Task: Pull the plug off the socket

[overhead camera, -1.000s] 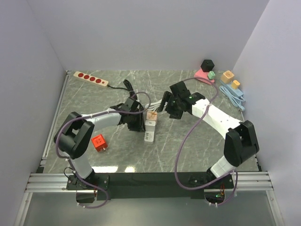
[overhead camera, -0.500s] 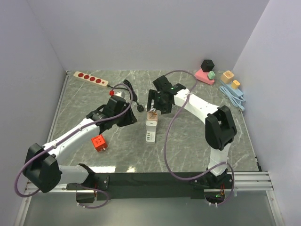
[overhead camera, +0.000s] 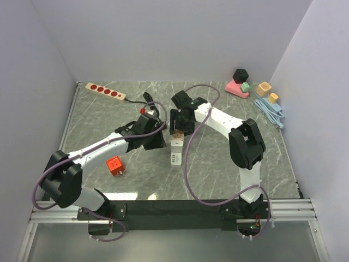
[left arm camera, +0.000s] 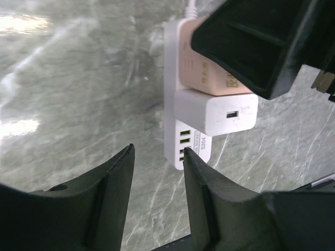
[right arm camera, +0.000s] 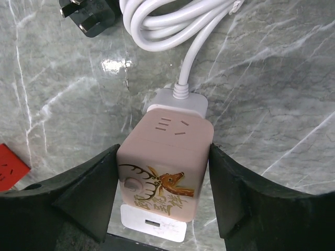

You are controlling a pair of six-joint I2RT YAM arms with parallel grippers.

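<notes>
R end effector [right arm camera: 163,162] pinches the pink cube plug [right arm camera: 166,137], one finger pressed against each side. Plug is seated on the white socket strip [left arm camera: 174,137], which lies mid-surface [overhead camera: 218,169] between both arms. White charger [left arm camera: 215,112] is plugged in just beside it, toward the strip's USB end. L end effector [left arm camera: 157,162] is partly open at that USB end; contact w/ strip cannot be told. Coiled white cord [right arm camera: 167,21] and black connector [right arm camera: 88,14] lie beyond the strip.
</notes>
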